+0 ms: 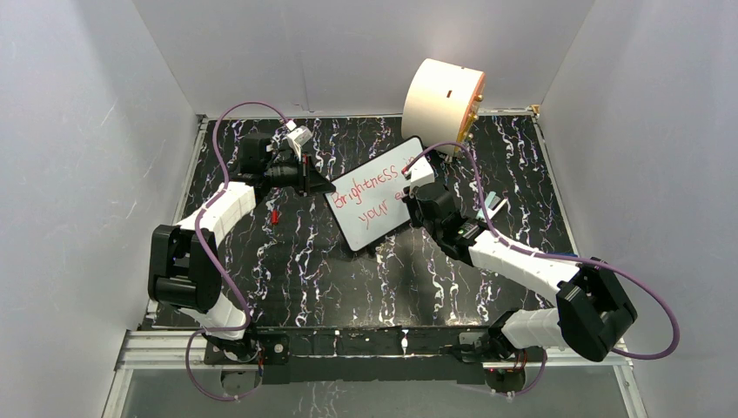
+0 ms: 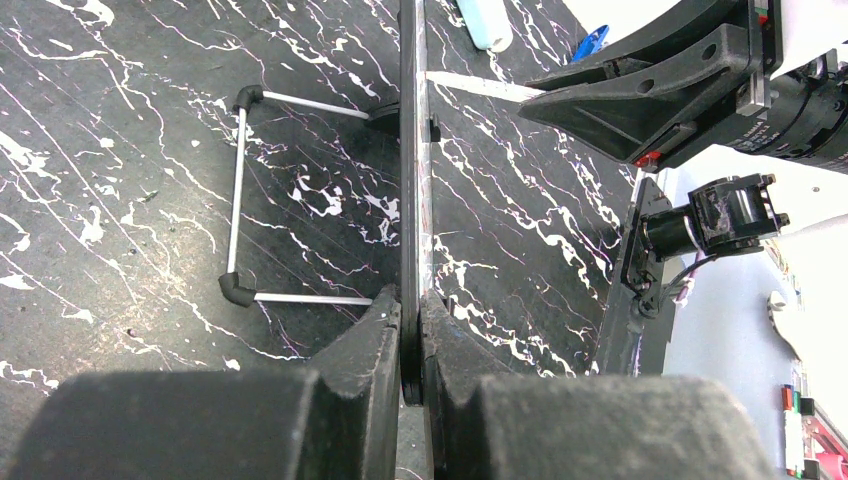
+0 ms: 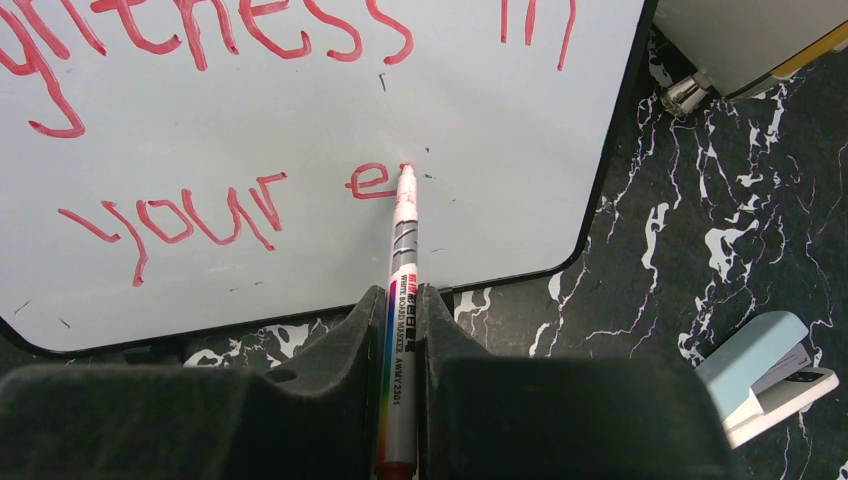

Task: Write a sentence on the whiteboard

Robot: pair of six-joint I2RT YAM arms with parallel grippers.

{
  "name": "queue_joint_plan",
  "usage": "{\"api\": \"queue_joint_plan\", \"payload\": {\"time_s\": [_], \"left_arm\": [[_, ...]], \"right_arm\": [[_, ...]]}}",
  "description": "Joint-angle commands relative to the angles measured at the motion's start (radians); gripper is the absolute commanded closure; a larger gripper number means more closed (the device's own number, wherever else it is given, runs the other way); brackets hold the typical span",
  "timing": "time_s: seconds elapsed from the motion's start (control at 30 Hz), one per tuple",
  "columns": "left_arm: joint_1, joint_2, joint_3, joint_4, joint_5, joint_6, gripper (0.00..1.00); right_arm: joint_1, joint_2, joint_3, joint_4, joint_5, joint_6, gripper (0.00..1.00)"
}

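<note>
My left claw [image 2: 412,312] pinches the whiteboard [image 1: 372,231] edge (steadying it) while my right claw [image 3: 402,300] clamps the marker [image 3: 402,235], its tip writing at centre frame.

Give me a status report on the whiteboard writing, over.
Left gripper shut on whiteboard edge. Right gripper shut on marker, tip at the board. Sentence unfinished: "Brightness in your e". Nothing seen blocking the tip.

Tally: one whiteboard [image 1: 376,209]; one red sentence [image 3: 190,220], two lines; one marker [image 3: 403,245]; one cream cylinder [image 1: 439,104]; one pale-blue block [image 3: 755,360]; one wire stand [image 2: 240,190]; two tools, left tool [image 2: 412,308] and right tool [image 3: 400,300].
</note>
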Motion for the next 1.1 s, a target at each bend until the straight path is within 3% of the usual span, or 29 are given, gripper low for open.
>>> {"api": "queue_joint_plan", "payload": {"time_s": [0.0, 1.07], "left_arm": [[-0.028, 0.046, -0.020, -0.096, -0.069, 0.053, 1.00], [-0.028, 0.045, -0.019, -0.096, -0.070, 0.051, 1.00]], "right_arm": [[-0.010, -0.014, -0.009, 0.012, -0.005, 0.009, 1.00], [-0.045, -0.040, 0.029, 0.041, -0.012, -0.006, 1.00]]}}
